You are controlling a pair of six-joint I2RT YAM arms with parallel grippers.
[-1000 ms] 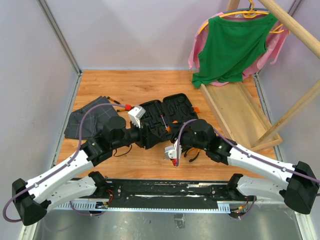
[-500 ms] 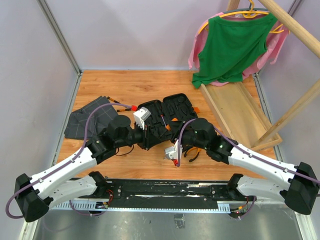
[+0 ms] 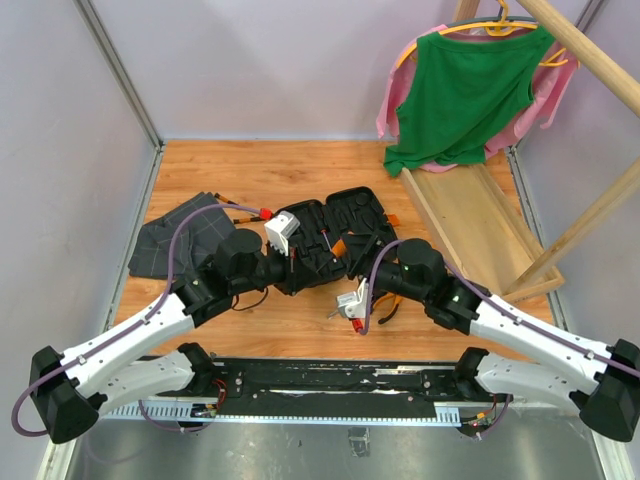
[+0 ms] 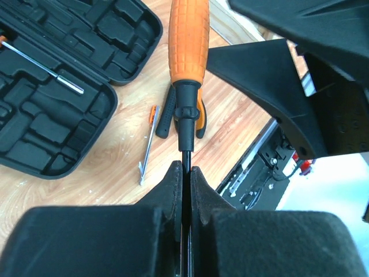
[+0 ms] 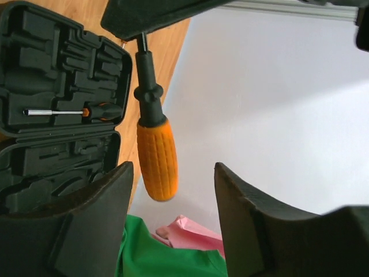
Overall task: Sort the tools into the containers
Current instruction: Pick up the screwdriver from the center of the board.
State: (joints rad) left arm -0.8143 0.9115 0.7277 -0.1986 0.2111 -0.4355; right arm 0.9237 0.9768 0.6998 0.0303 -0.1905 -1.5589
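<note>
My left gripper (image 4: pixel 185 173) is shut on the black shaft of an orange-handled screwdriver (image 4: pixel 188 40), which hangs in the air over the table. My right gripper (image 5: pixel 173 170) is open, and that orange handle (image 5: pixel 157 158) sits just in front of its left finger, apart from it. The black tool case (image 3: pixel 362 208) lies open behind both grippers, with one thin screwdriver (image 5: pixel 75 111) in a moulded slot. The pliers (image 4: pixel 166 112) and a thin loose screwdriver (image 4: pixel 147 144) lie on the wood beside the case. The hammer is not in view.
A dark grey folded cloth (image 3: pixel 175 240) lies at the left with another screwdriver (image 3: pixel 245 208) at its far edge. A long wooden tray (image 3: pixel 480 230) leans at the right under a green shirt (image 3: pixel 465 90) on a hanger. Walls close in the left and back sides.
My left gripper has closed on the screwdriver's shaft. My right gripper has opened off the orange handle and drawn back a little to the right.
</note>
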